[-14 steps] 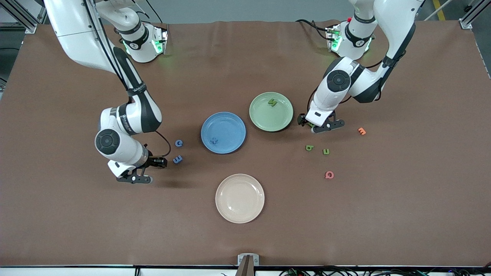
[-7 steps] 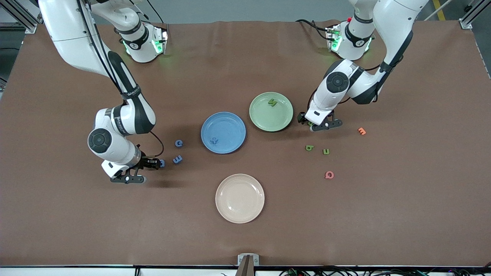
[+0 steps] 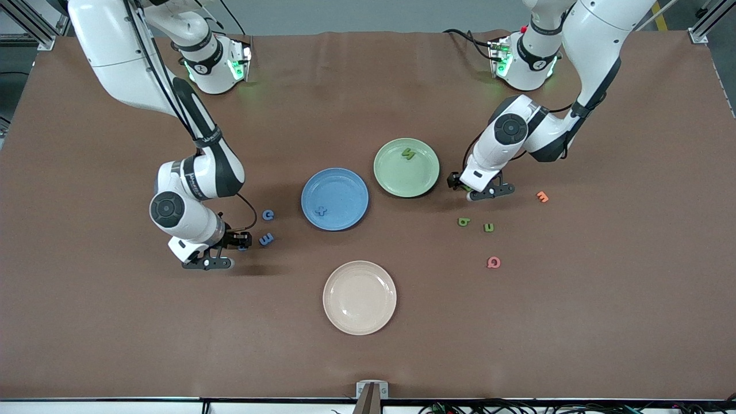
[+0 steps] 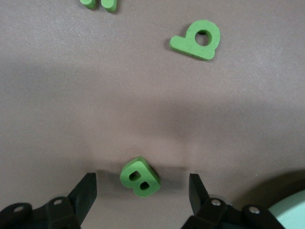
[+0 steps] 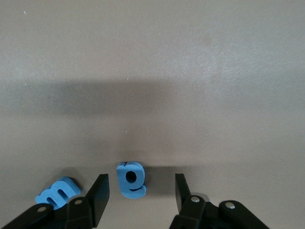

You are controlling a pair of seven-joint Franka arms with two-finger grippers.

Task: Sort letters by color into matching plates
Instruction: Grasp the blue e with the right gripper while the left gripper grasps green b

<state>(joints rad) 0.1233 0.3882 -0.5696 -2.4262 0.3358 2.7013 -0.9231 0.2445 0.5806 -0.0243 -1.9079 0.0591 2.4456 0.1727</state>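
Both tools gape, gripping nothing: left tool [image 4: 141, 187] straddles a green letter [image 4: 139, 177], right tool [image 5: 141, 192] a blue letter [image 5: 130, 179].

A cream plate [image 3: 359, 297] sits on the brown table [image 3: 604, 322], nearest the front camera of anything here. Toward the left arm's end from that plate, a pink letter [image 3: 493, 263] lies flat, and an orange letter [image 3: 542, 196] lies farther from the camera, well apart from the plate.

Green letter B [image 4: 139, 177] between open left pincer [image 4: 143, 191] fingers.
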